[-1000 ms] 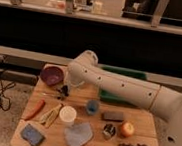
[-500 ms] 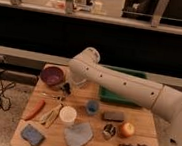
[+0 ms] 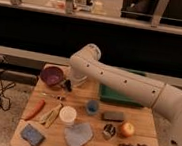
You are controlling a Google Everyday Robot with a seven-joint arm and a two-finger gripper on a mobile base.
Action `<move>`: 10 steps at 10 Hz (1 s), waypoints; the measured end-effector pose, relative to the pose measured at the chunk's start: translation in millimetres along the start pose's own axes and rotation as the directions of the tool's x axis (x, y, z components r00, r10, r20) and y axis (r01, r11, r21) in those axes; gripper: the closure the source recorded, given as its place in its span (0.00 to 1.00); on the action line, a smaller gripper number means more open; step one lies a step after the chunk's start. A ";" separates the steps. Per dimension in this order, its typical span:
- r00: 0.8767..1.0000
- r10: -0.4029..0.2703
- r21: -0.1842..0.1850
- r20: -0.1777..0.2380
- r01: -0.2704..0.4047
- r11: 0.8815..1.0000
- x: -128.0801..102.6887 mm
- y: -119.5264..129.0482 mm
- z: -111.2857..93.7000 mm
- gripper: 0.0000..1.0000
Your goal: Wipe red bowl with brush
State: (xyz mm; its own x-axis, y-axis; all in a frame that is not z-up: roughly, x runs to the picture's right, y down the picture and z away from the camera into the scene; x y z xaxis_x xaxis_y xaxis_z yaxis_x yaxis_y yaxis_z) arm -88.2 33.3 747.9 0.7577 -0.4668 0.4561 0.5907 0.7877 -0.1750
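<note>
The purple bowl (image 3: 52, 76) sits at the far left, and the gripper (image 3: 68, 84) hangs well above the table just to its right (how open it is, and whether it holds anything, I cannot tell). The small dark thing at its tip is probably the brush (image 3: 66, 87). The red apple lies well apart at the near right. The likely slips are wiping the purple bowl by mistake or dropping the brush while crossing.

The wooden table (image 3: 142, 116) holds a purple bowl (image 3: 52, 76) and white cup (image 3: 68, 115), end effector (image 3: 67, 85) beside the bowl.
</note>
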 end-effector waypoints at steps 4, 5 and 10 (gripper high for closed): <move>1.000 0.013 0.032 -0.029 -0.012 0.999 15.2 -8.3 -25.4 1.00; 0.999 0.015 0.038 -0.035 -0.014 0.999 18.3 -11.2 -31.4 1.00; 0.998 0.016 0.053 -0.058 -0.013 0.998 30.7 -31.9 -43.1 1.00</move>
State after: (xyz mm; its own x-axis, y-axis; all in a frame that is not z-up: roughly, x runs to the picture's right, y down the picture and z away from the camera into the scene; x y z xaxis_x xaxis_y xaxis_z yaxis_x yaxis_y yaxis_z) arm -71.9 -23.4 729.9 0.7820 -0.4763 0.4020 0.5649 0.8142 -0.1342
